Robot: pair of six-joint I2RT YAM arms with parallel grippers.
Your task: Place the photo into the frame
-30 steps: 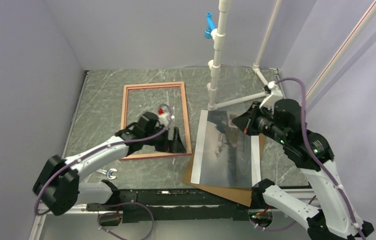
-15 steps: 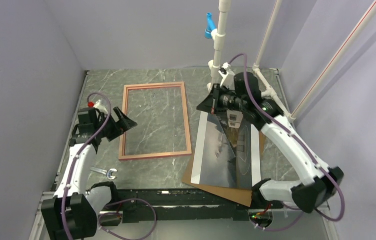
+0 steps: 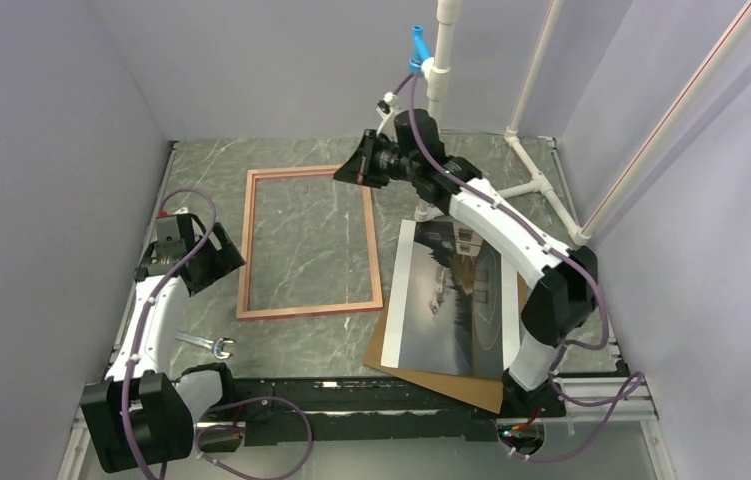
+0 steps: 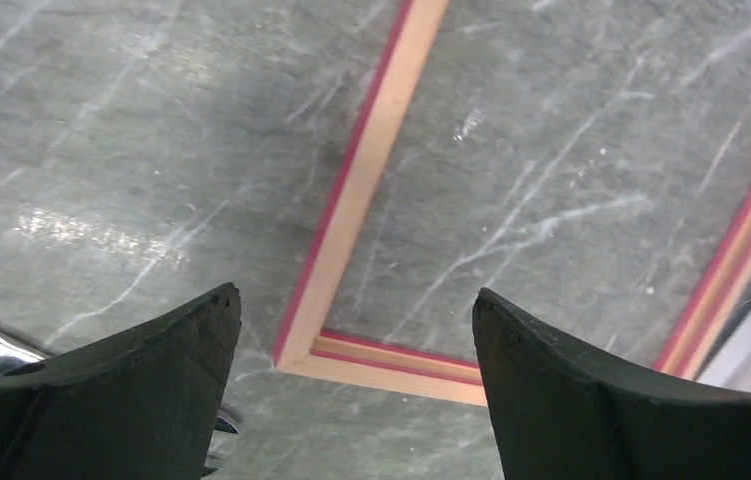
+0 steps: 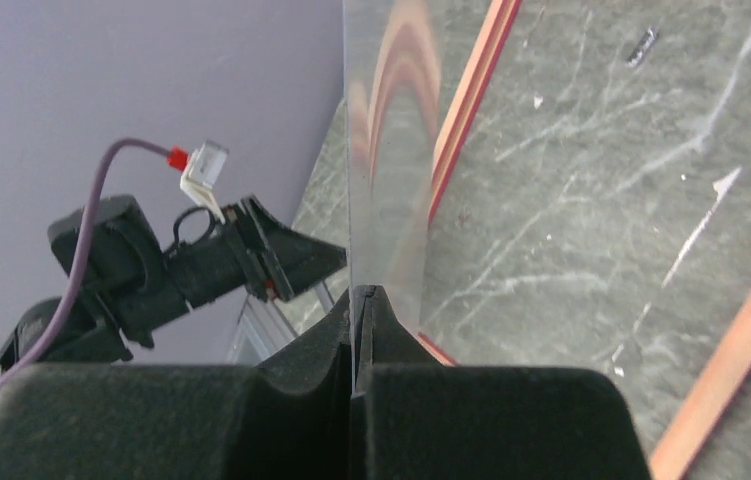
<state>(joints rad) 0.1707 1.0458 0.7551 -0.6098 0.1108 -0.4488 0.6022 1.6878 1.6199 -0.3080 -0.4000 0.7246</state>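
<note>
The salmon-edged frame (image 3: 311, 311) lies flat at the table's left centre, with bare table inside it. The photo (image 3: 446, 300), a dark cloudy landscape, lies face up at the right on a brown backing board (image 3: 451, 385). My right gripper (image 3: 353, 170) hovers over the frame's far right corner, shut on a thin clear sheet (image 5: 391, 150) seen edge-on between the jaws (image 5: 361, 292). The frame's edge (image 5: 471, 90) shows through the sheet. My left gripper (image 3: 228, 255) is open and empty just left of the frame. The frame's near left corner (image 4: 301, 355) shows between its fingers (image 4: 356, 300).
A small wrench (image 3: 209, 346) lies near the front left edge. A white pipe stand (image 3: 431, 130) with a blue clip rises at the back centre, its legs spreading to the right. Purple walls close in the table on three sides.
My right arm swung from over the photo to the frame's far right corner, carrying the clear sheet. My left arm pulled back from inside the frame to its left side.
</note>
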